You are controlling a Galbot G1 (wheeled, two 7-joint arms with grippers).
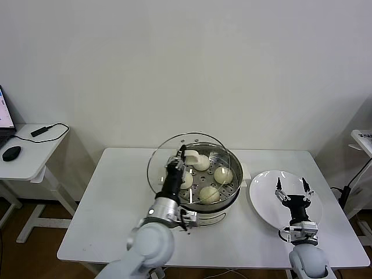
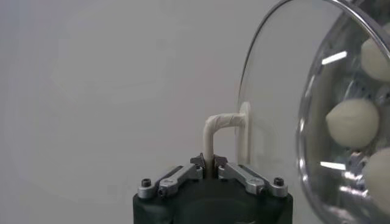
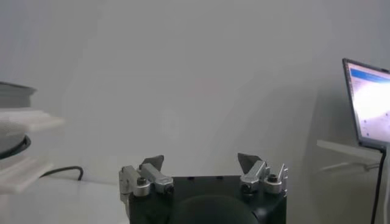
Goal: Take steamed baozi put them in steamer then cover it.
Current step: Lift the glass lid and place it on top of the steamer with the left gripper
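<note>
Over on the side desk (image 1: 26, 160) at the far left sit a mouse (image 1: 11, 153) and a laptop (image 1: 4, 116), well apart from the work and no bother to it. On the white surface (image 1: 116, 203) the left tool (image 1: 179, 160) is clamped narrow on the white handle (image 2: 220, 125) of the cover (image 1: 168, 154), holding the glass lid tilted, on a slant above the steamer (image 1: 218, 203) with its rim toward the left hanging out past the pot's wall. Inside, the steamed baozi (image 1: 223, 174) already rest on the perforated tray; I can make out four, one partly behind the arm. So the loading looks finished and the covering step is in hand. The next move, I'd judge, calls for levelling the lid, centring it over the pot and lowering it until the metal rim seats all round; a tilted descent could catch one edge on the steamer's lip or press a bun. There is bare surface left of the pot for the arm to swing through. To the right, the plate (image 1: 264, 200) lies just beside the steamer with no buns on it, and the right tool (image 1: 292, 188) hovers over it, spread wide and gripping nothing, near the surface's right edge and clear of the lid's path.
</note>
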